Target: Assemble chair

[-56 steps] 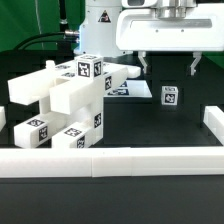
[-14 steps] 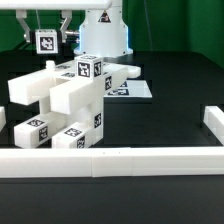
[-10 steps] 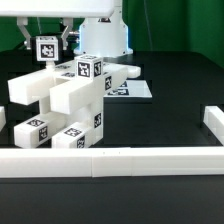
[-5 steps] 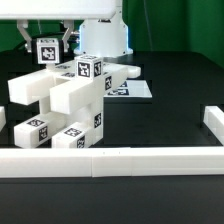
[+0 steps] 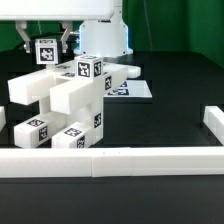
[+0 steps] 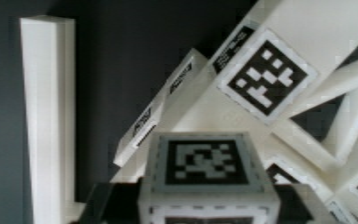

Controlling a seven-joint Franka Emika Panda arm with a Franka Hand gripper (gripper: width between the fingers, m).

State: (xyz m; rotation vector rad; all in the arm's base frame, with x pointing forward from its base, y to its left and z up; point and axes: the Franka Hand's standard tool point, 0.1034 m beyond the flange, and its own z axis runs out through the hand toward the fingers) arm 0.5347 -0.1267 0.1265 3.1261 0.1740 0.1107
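Gripper (image 5: 46, 45) sits in the upper left of the exterior view, its two dark fingers (image 5: 66, 41) closed on a small white tagged block (image 5: 46, 51), which we see held in the air just above the top of the chair (image 5: 65, 100). The block's square tag faces the exterior camera. In the wrist view the same block (image 6: 204, 165) fills the lower middle of the frame, tag toward the lens, with dark finger parts on either side of it and the tagged white bars of the chair (image 6: 274, 80) slanting behind it.

We find the chair in the left half of the exterior view, a blocky stack of chunky white bars standing on the dark desk (image 5: 170, 125), with tags on several faces and a short peg at its upper left. We cannot tell whether the held block touches that structure.

Behind the chair, near the frame's middle, the marker board (image 5: 132, 90) lies flat on the desk. A long low white border wall (image 5: 120, 160) runs across the lower part of the frame, with a short return at the right edge. The robot's white base (image 5: 103, 38) stands at the upper middle.
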